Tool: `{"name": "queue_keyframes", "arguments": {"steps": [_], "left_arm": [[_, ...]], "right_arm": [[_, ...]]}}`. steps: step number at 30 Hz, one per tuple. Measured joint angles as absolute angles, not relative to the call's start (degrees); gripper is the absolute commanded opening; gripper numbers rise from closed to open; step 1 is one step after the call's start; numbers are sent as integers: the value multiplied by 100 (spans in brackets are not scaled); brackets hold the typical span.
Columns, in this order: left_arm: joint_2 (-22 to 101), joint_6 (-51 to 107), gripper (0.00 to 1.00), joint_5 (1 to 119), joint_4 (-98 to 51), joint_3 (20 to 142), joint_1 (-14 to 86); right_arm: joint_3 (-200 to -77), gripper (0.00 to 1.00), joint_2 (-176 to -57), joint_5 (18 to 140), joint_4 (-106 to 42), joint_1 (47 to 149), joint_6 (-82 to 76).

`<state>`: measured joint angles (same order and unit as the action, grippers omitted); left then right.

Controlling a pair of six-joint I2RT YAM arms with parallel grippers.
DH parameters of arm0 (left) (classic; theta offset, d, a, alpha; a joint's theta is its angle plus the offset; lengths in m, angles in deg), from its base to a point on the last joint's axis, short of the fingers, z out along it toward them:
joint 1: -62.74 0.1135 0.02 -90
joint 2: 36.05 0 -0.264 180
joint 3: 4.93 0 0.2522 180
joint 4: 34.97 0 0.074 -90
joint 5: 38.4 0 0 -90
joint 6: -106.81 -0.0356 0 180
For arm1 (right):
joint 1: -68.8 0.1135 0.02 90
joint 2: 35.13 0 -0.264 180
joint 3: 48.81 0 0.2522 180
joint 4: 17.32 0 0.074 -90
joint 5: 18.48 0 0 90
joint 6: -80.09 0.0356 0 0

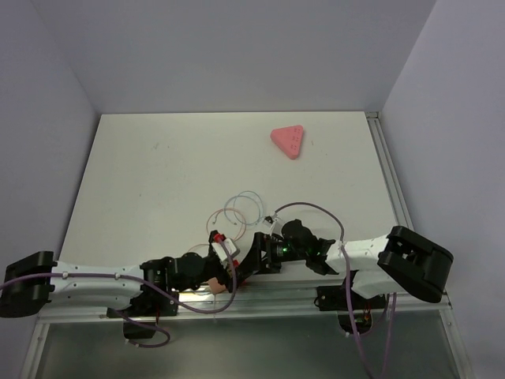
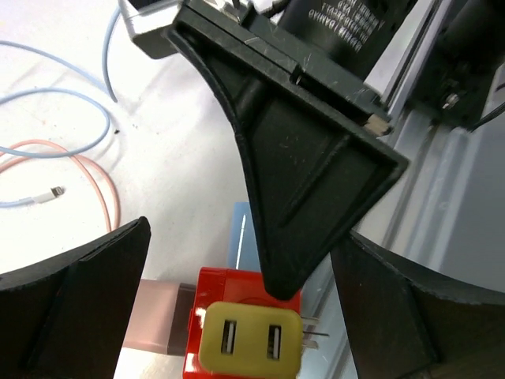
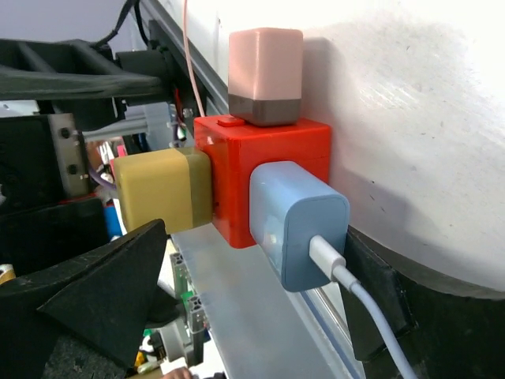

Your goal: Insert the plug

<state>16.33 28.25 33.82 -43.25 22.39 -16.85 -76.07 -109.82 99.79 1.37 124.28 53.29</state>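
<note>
The light-blue plug (image 3: 296,225) sits plugged into the front face of a red block (image 3: 264,154), with a white cable (image 3: 355,296) coming out of it. The block also carries a yellow plug (image 3: 162,189) and a pink plug (image 3: 264,75). My right gripper (image 3: 256,237) is open, its fingers either side of the blue plug. My left gripper (image 2: 243,230) is open, straddling the red block (image 2: 229,292) and yellow plug (image 2: 251,341). A sliver of the blue plug (image 2: 241,237) shows behind. Both grippers meet at the table's near edge (image 1: 237,268).
The pink triangular socket strip (image 1: 288,140) lies far back on the right. Loose blue and pink cables (image 1: 237,209) coil just beyond the grippers. One black finger (image 2: 300,174) of the right gripper reaches between my left fingers. A metal rail (image 3: 260,316) runs along the near edge.
</note>
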Motion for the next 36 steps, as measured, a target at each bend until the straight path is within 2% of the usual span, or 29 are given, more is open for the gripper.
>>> {"name": "queue_keyframes", "arguments": {"steps": [7, 11, 15, 16, 17, 19, 22, 23, 24, 25, 36], "left_arm": [[195, 3658, 99, 3203, -3722, 2289, -1677], [-563, 4788, 99, 2654, -2955, 2652, -1674], [-736, 5995, 99, 2366, -1836, 3155, -1674], [-695, 6364, 96, 2304, -1432, 3312, -1672], [-631, 6742, 87, 2263, -1051, 3461, -1672], [-494, 7527, 76, 2219, -369, 3721, -1672], [-371, 8650, 43, 2274, 516, 3942, -1672], [-356, 9018, 19, 2331, 809, 3977, -1672], [-347, 9284, 7, 2394, 999, 3985, -1670], [-341, 9514, 0, 2479, 1180, 3990, -1668], [623, 10661, 0, 3686, 1329, 3793, -1668]], "right_arm": [[-7596, 90, -10683, 9970, -394, 12358, 5104], [-7594, 88, -10641, 10014, -742, 12317, 4909], [-7535, 86, -10679, 10077, -727, 12223, 4872], [-7493, 84, -10692, 10103, -687, 12199, 4885], [-7456, 83, -10694, 10125, -615, 12179, 4894], [-7406, 82, -10694, 10143, -528, 12148, 4903], [-7380, 80, -10692, 10147, -482, 12105, 4894], [-7380, 80, -10679, 10154, -488, 12087, 4894], [-7380, 79, -10646, 10156, -499, 12072, 4894], [-7380, 78, -10598, 10156, -523, 12063, 4887], [-7382, 73, -10265, 10134, -539, 11973, 4876]]}}
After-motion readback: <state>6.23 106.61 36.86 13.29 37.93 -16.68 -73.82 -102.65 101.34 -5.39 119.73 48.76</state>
